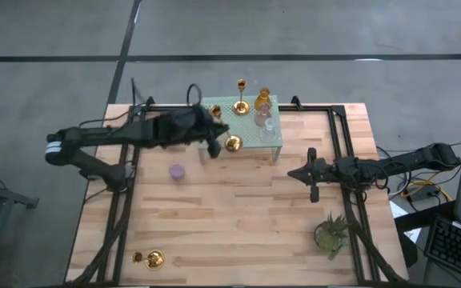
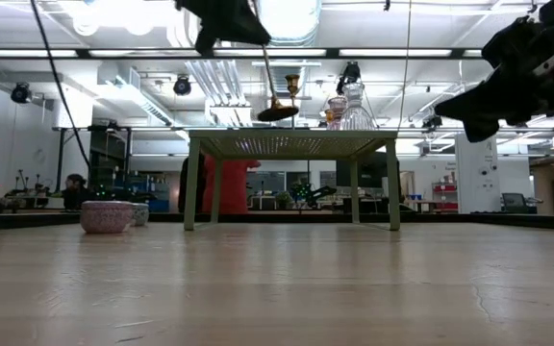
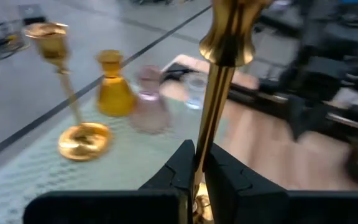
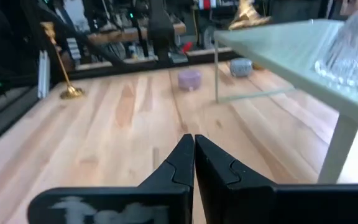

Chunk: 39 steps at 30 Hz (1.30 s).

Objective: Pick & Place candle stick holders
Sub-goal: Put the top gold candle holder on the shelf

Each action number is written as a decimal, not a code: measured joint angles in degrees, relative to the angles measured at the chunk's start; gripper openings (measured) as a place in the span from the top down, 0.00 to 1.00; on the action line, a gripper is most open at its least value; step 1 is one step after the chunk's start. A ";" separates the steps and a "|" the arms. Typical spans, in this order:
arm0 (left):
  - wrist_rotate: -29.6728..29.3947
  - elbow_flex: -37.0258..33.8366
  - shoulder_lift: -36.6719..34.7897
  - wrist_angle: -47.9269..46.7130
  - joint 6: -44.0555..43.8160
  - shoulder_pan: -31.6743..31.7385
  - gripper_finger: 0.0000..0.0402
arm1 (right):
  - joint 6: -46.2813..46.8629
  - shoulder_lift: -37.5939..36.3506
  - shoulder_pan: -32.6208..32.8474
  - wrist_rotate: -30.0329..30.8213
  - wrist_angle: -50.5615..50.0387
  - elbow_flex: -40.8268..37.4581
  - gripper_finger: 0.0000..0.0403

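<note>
The left pincer [image 3: 196, 163] grips a gold holder [image 3: 221, 93] by its stem, lifted at the rack's [image 1: 248, 138] front edge. The right pincer [image 4: 193, 155], closed and empty, hovers over the counter [image 1: 238, 216].

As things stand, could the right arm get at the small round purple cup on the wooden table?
Probably yes: the small round purple cup stands alone on bare wood, and the right end effector, shut and empty, has open table between them, though it's a long stretch.

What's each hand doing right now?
Left hand: closed on a gold holder by its stem, over the rack.
Right hand: closed, empty, above the table.
</note>
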 joint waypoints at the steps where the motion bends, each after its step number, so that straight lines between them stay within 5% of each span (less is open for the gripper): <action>1: -0.07 2.29 1.43 -2.11 0.62 1.17 0.93 | 0.01 0.17 0.00 0.00 -0.08 -0.09 0.98; 17: 5.00 31.33 23.52 -17.88 5.46 8.55 0.93 | -0.08 0.22 0.02 0.03 0.56 -0.10 0.98; 39: 4.95 34.19 27.26 -19.25 7.18 12.53 0.93 | -0.09 0.22 0.02 0.09 0.47 -0.11 0.98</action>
